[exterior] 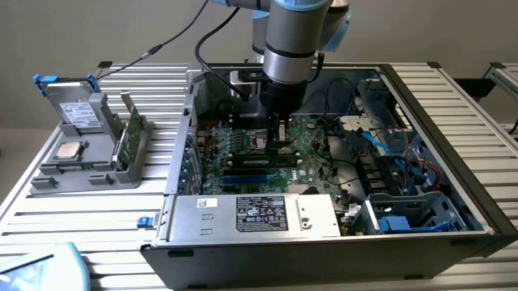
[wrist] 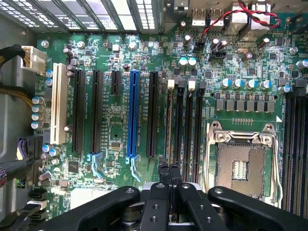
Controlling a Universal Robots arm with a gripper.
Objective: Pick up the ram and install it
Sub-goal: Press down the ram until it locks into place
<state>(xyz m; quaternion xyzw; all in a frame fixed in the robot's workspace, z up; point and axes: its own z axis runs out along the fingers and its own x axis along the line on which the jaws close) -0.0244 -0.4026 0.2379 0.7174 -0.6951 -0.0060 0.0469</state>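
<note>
Nearest in the exterior view, a silver power supply (exterior: 255, 215) was seen along the front edge of the open computer case (exterior: 453, 239), just in front of the motherboard (exterior: 242, 142). On the motherboard, the ram (exterior: 263, 161) was seen standing in one of the long memory slots, between the power supply and the empty processor socket (exterior: 261, 140). In the wrist view the ram (wrist: 169, 125) was shown edge-on as a thin strip in its slot, beside the socket (wrist: 240, 166) and apart from the blue slot (wrist: 134, 115) on the motherboard (wrist: 115, 130).

The gripper (exterior: 279, 138) was held upright over the motherboard, directly above the ram. Its fingers (wrist: 163, 175) were drawn narrow, pressed together with nothing wide between them. Whether the gripper (wrist: 169, 175) touched the ram's upper edge could not be told.

Outside the case, to the exterior view's left of the motherboard, a grey holder (exterior: 89, 176) was set on the slatted table (exterior: 81, 212). In it a square silver chip (exterior: 69, 150), an upright green card (exterior: 130, 136) and, farthest back, a drive (exterior: 79, 113) were kept.
</note>
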